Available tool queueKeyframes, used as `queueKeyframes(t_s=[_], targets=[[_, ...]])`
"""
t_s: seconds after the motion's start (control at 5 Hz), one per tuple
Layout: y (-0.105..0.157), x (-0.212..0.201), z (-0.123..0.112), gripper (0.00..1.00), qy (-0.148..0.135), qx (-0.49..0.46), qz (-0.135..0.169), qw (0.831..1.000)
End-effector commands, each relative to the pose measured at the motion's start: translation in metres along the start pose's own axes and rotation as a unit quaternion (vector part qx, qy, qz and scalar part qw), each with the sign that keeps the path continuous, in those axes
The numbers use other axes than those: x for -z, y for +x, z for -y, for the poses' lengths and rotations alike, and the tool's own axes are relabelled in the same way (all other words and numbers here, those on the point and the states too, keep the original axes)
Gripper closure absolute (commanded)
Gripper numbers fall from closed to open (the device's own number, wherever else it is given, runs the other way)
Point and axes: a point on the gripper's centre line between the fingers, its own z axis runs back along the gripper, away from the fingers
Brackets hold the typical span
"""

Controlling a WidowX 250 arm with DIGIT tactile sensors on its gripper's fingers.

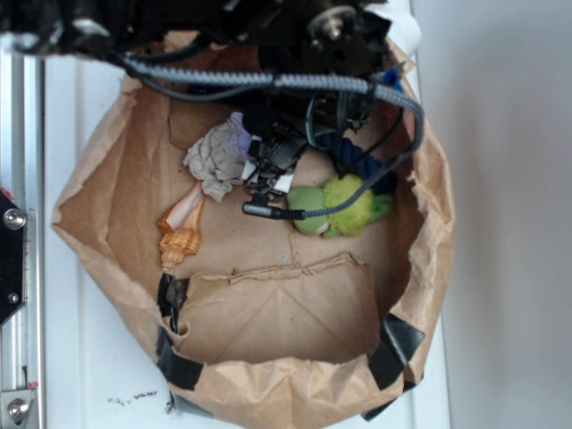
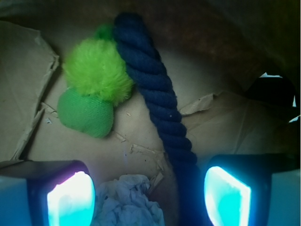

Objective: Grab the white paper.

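Progress: early, we judge | claw (image 2: 149, 195) spread wide, empty, above the white paper (image 2: 128, 201) in the brown paper bag (image 1: 295, 308) | left: lower, pinch, lift

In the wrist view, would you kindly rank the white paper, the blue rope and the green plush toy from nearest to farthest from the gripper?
From the gripper:
1. white paper, between the fingers, toward the left one.
2. blue rope, passing the right finger.
3. green plush toy, farthest, upper left.

Exterior overhead, looking down into the paper bag (image 1: 107, 179); wrist close inside, same floor.
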Motion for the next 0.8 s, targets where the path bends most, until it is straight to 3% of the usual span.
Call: queueKeyframes(t_s=[0.0, 0.6], targets=[[0.005, -0.025, -0.012, 0.0, 0.019, -0.01, 0.022, 1.0], [-0.02, -0.011, 0.01, 0.0, 0.013, 0.025, 0.018, 0.999]])
